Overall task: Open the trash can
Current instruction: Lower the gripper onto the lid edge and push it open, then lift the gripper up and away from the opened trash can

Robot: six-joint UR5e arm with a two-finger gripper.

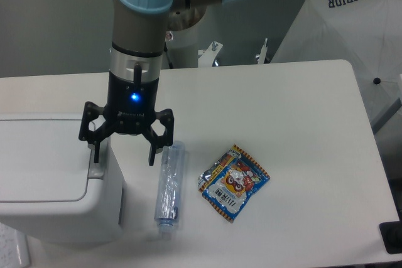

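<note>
Jaws spread wide on the gripper (124, 151) — one fingertip seemingly over the grey push-bar (97, 157) of the trash can (50, 180); it should be pressed squarely, not clipped.

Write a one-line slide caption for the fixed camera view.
Open gripper poised over the grey push-bar of the closed white trash can, with a plastic bottle and snack packet lying alongside on the table.

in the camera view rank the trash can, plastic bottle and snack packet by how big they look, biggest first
1. trash can, by far the largest
2. and 3. plastic bottle and snack packet: too similar to rank. The bottle is longer, the packet wider.
</note>
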